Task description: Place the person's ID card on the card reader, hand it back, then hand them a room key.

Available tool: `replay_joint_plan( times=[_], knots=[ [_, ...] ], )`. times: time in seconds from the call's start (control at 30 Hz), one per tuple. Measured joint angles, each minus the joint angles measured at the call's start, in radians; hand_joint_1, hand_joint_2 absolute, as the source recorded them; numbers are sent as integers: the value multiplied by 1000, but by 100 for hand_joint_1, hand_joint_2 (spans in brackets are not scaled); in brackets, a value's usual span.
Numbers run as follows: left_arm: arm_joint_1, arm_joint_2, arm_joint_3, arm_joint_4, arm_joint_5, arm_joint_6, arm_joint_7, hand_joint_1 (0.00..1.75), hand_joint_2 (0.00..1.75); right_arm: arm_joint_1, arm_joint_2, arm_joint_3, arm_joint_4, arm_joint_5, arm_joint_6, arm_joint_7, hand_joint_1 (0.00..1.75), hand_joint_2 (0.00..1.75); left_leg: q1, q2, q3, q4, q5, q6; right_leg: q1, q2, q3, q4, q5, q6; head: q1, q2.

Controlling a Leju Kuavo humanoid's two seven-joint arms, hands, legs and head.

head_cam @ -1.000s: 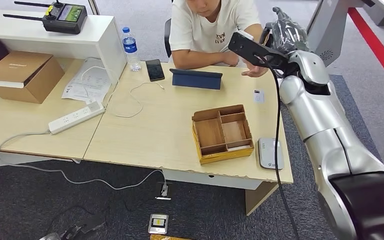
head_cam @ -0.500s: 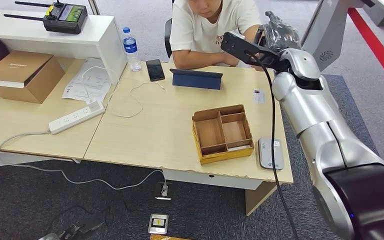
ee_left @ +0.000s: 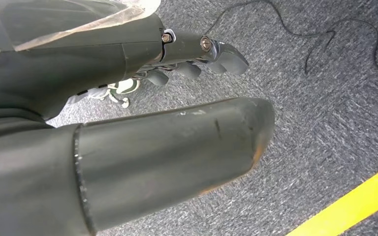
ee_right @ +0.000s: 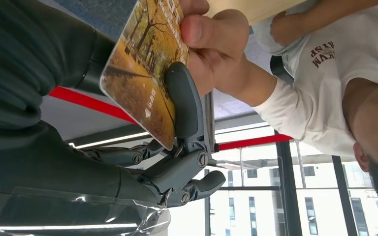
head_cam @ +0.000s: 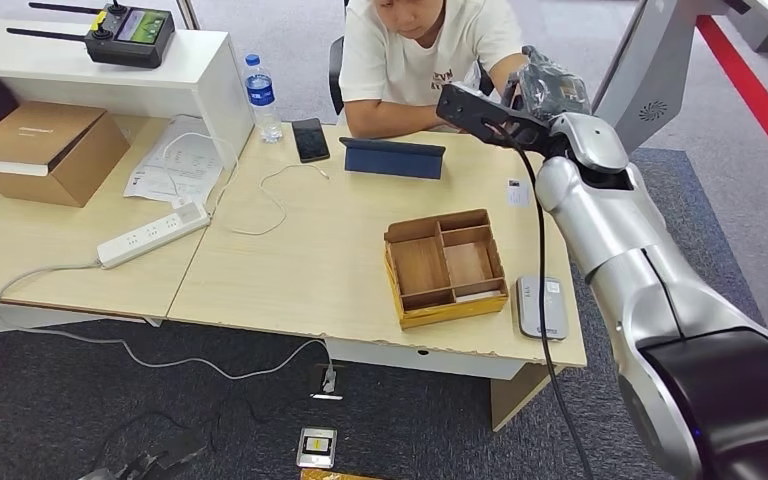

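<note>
My right hand (head_cam: 552,84) is raised past the table's far right corner, in front of the seated person (head_cam: 420,50). In the right wrist view it (ee_right: 174,162) holds a card with an autumn-tree picture (ee_right: 142,69), one dark finger (ee_right: 183,105) lying across its face. The person's hand (ee_right: 214,42) pinches the card's other end. A small white card (head_cam: 517,191) lies on the table near the right edge. The grey card reader (head_cam: 541,306) sits at the near right corner. My left hand (ee_left: 177,128) hangs over grey carpet, holding nothing, fingers apart.
A partitioned wooden tray (head_cam: 445,265) stands left of the reader. A blue tablet case (head_cam: 393,158), a phone (head_cam: 310,139) and a water bottle (head_cam: 260,97) lie along the far edge. A power strip (head_cam: 153,234) and cables trail left. A cardboard box (head_cam: 45,150) sits far left.
My right arm has lowered slightly, carrying the card. The person's hand has left the table edge and now grips the card's other end.
</note>
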Motion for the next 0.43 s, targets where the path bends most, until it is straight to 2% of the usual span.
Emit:
replay_joint_plan(
  times=[0.03, 0.07, 0.17, 0.2, 0.43],
  knots=[
    [0, 1, 0, 0, 0, 0, 0, 0, 0, 2, 0, 0, 3, -1, 0, 0, 167, 175, 0, 0, 0, 0, 0, 0, 0, 0, 0, 0, 0, 0, 0, 0],
    [1, 1, 0, 0, 1, 0, 0, 0, 0, 4, 0, 0, 5, -2, 0, -1, 144, 175, 0, 0, 0, 0, 0, 0, 0, 0, 0, 0, 0, 0, 0, 0],
    [1, 2, 0, 0, 3, 0, 1, 0, 0, 9, 1, 0, 10, -1, 0, -3, 21, 175, 0, 0, 0, 0, 0, 0, 0, 0, -1, 0, 0, 0, 0, 0],
    [1, 2, 0, 0, 3, 0, 1, 0, 0, 11, 1, 0, 11, 0, 0, -3, 2, 175, 0, 0, 0, 0, 0, 0, 0, 0, -1, 0, 0, 0, 0, 0],
    [2, 2, 0, 0, 5, 0, 4, 0, 0, 20, 2, 0, 14, 4, -6, 0, 1, 175, 0, 0, 0, 0, 0, 0, 0, 0, -1, 0, 0, 0, 0, 0]
  ],
)
